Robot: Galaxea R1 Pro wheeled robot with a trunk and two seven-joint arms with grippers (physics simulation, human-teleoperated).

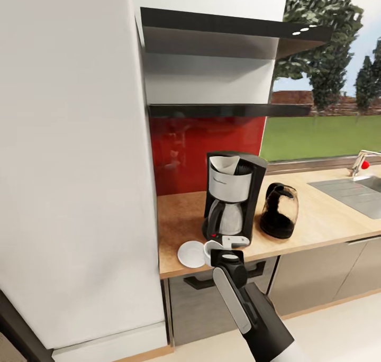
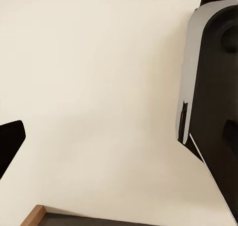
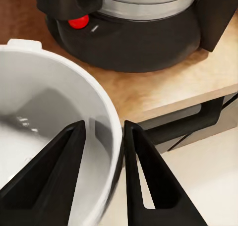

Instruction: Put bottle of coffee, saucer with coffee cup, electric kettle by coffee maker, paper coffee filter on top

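White wall (image 1: pixel 69 155) left, red backsplash (image 1: pixel 206 145) — window (image 1: pixel 328 124) (trees, lawn outside), sink (image 1: pixel 354 190), pale floor (image 1: pixel 338 330).

A home kitchen is showing itself here: around the coffee maker (image 1: pixel 232 198), a wood-look countertop (image 1: pixel 328 219) is running right to a sink (image 1: pixel 357 190) with faucet (image 1: pixel 362 163) (red backsplash (image 1: pixel 206 147) behind), black shelves above.

You saw a countertop (image 1: pixel 328 219) of matt, pale wood-look grain, rougher and cork-like toward its left end. The coffee maker (image 1: pixel 233 198) showed brushed silver metal within smooth dark plastic. The coffee cup (image 3: pixel 54 137) looked glossy white; the electric kettle (image 1: pixel 279 211) was dark, shiny glass.
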